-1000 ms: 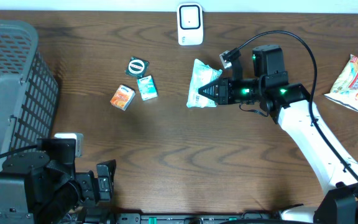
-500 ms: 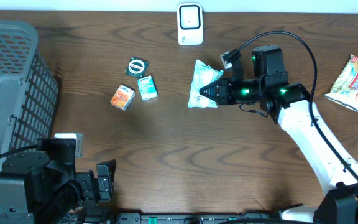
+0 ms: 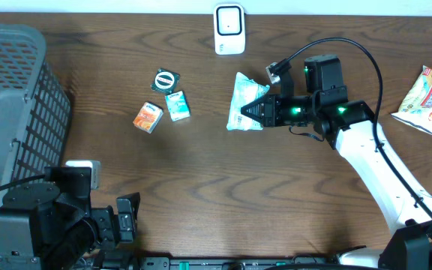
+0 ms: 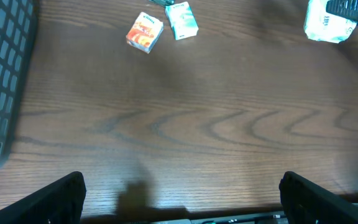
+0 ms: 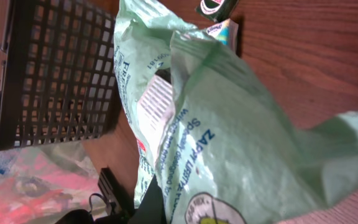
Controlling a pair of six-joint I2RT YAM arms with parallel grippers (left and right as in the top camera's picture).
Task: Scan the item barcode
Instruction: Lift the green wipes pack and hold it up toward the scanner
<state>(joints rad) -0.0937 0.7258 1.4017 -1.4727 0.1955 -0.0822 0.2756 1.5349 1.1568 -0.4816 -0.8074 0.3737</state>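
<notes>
One-handed job right now: the right gripper [image 3: 255, 111] is pinched tight on a pale green bag [image 3: 240, 96]. It holds the bag over the middle of the wooden table [image 3: 201, 187], a bit below and right of the white scanner [image 3: 229, 28] at the far edge. The right wrist cam shows a barcode [image 5: 160, 106] on the bag's crinkled side. The left gripper [image 4: 182, 199] sits at the near edge, jaws spread wide with nothing in them. An orange box [image 3: 148, 118], a teal box [image 3: 177, 106] and a round dark packet [image 3: 166, 79] lie left of the bag. There's a grey basket [image 3: 13, 112] far left and a snack bag [image 3: 426, 97] far right.
</notes>
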